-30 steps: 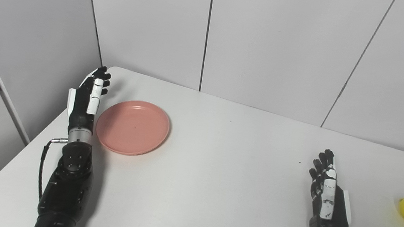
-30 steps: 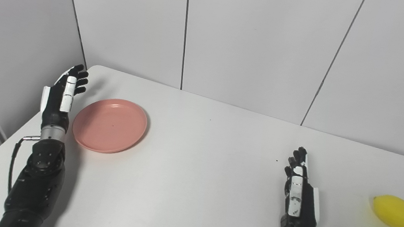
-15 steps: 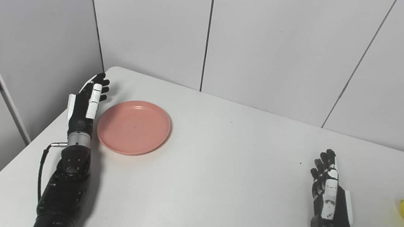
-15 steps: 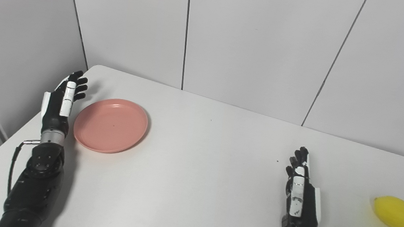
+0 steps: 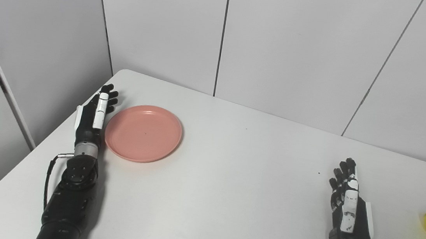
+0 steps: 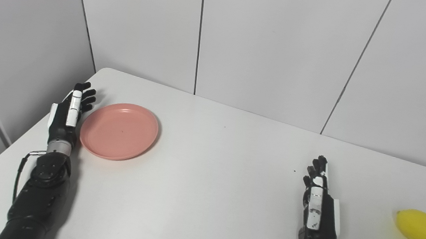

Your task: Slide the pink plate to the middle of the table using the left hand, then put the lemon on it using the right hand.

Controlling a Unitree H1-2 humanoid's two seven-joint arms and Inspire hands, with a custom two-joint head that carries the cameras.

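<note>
My left hand (image 6: 68, 115) stands on edge near the table's far-left corner, fingers straight and slightly fanned, holding nothing. Its palm side faces the pink plate (image 6: 119, 131), which lies just beside it toward the table's middle. From these views I cannot be sure whether my hand actually touches the plate's rim or stops just short of it. The plate lies flat and bare on the white table (image 6: 209, 197), well short of the centre, so by my reckoning the sliding step is only being set up.

My right hand (image 6: 319, 208) waits near the front edge on the right, also edge-on with fingers extended and nothing in it. The lemon (image 6: 420, 228) lies beyond it toward the right edge, apart from the hand and untouched.

What worries me most is the push itself. The plate is shallow with a low, sloping rim, so if my hand rides too high it may slip over the rim instead of driving it. An off-centre push would likely spin the plate or send it toward the back edge rather than the middle. Pressing down on the rim could tip the plate's far side up. Later, the lemon's rounded shape means a clumsy approach from my right hand could roll it off the nearby right edge.
</note>
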